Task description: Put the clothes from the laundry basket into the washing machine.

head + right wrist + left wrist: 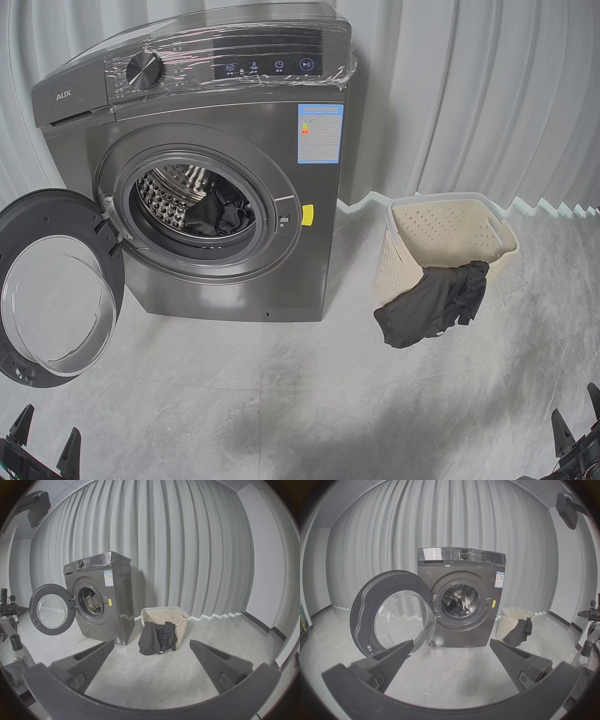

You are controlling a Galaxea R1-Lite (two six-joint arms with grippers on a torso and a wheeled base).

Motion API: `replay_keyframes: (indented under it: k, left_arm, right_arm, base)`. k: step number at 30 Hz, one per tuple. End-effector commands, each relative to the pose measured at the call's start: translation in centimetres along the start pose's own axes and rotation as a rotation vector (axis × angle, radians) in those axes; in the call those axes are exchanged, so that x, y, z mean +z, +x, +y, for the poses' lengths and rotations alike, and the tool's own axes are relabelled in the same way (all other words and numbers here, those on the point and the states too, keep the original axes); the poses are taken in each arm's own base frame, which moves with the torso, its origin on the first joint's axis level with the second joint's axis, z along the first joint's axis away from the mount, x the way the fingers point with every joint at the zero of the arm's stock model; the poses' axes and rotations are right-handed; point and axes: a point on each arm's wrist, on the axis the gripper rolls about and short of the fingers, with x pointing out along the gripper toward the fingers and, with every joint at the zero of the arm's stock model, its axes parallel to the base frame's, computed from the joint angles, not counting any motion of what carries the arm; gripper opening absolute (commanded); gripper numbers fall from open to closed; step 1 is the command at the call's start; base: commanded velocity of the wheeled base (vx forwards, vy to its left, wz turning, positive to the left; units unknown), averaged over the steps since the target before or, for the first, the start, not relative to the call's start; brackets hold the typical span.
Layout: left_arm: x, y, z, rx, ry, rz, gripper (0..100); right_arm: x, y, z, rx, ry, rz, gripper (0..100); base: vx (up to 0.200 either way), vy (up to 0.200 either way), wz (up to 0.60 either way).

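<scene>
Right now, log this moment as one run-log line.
washing machine door open | dark garment in drum | second dark garment draped over laundry basket rim | left end effector open, empty | right end effector open, empty

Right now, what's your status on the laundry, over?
Left end effector and right end effector open, empty. One dark garment in the drum, second garment draped over the laundry basket rim. Washer door wide open.

Washing machine [312, 262] sits at the floor's back left, door [56, 212] swung wide open, some dark clothing [215, 215] lying in the drum [161, 195]. Cream laundry basket [437, 228] just to its right has a black garment [431, 303] drooped over the front rim, down onto the floor.
</scene>
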Motion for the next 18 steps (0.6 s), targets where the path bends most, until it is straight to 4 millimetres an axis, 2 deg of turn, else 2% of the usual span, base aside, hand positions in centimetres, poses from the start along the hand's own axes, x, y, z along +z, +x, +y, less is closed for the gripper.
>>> replay_keyframes:
  k: [1,18]
  left_arm:
    - [-0.43,0.02,0.02,0.004,-0.006,0.002,100]
    - [-0.43,0.02,0.01,-0.002,0.002,0.002,100]
  right_arm:
    - [-0.52,0.04,0.01,0.000,0.000,0.005,100]
    - [-0.52,0.04,0.01,-0.001,-0.002,0.005,100]
  base:
    - [0.000,-0.200,0.00]
    - [0.000,-0.200,0.00]
